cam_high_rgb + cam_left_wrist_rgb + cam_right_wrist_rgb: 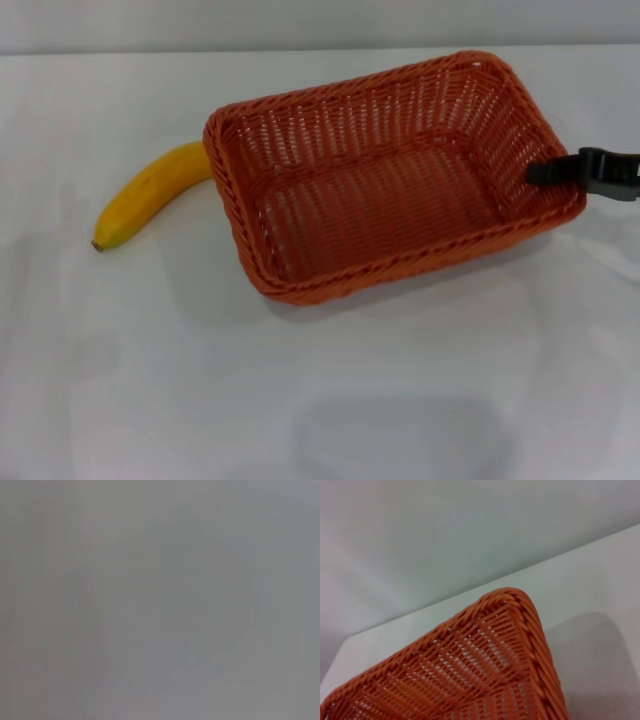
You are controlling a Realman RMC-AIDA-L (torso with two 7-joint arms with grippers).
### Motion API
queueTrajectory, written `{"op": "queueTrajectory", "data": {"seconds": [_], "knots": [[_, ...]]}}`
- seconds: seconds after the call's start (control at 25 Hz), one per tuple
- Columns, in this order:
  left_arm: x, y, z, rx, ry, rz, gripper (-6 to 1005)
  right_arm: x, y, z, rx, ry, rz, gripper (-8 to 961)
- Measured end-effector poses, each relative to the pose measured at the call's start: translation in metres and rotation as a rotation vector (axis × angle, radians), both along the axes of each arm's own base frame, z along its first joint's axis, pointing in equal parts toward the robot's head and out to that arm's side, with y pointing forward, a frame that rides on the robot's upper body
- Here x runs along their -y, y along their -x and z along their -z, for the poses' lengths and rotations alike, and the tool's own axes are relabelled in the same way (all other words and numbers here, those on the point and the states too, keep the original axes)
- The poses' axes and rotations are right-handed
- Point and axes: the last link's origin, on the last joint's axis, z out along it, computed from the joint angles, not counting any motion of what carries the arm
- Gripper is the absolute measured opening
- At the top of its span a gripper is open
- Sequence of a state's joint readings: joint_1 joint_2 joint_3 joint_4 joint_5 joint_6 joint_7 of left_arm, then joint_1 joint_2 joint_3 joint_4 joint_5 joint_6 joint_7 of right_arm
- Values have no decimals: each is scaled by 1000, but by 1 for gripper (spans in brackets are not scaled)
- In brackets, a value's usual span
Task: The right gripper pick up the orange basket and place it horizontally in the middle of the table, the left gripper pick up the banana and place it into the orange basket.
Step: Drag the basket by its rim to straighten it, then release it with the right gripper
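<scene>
The orange basket (390,175) sits on the white table (320,400), turned at a slant, with its open side up and nothing inside. My right gripper (540,173) reaches in from the right edge, and its black jaw lies across the basket's right rim, shut on it. The right wrist view shows a braided corner and one side of the orange basket (515,630) close up. The banana (150,195) lies on the table left of the basket, its upper end hidden behind the basket's left corner. The left gripper is out of view, and the left wrist view shows only a blank grey surface.
The table's far edge (200,52) runs along the back against a pale wall. Bare white tabletop spreads in front of the basket and to the left of the banana.
</scene>
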State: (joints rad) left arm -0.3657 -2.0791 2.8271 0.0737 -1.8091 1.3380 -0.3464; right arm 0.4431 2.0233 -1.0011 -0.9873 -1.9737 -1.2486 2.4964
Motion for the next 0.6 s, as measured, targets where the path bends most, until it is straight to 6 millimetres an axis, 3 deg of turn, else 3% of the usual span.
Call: {"op": "queueTrajectory", "data": {"seconds": [0.4, 0.6], "knots": [[5, 6, -6, -20, -12, -20, 889, 6, 5, 33, -6, -68, 7, 172], [6, 7, -8, -24, -16, -23, 889, 7, 4, 35, -7, -61, 9, 172]]}}
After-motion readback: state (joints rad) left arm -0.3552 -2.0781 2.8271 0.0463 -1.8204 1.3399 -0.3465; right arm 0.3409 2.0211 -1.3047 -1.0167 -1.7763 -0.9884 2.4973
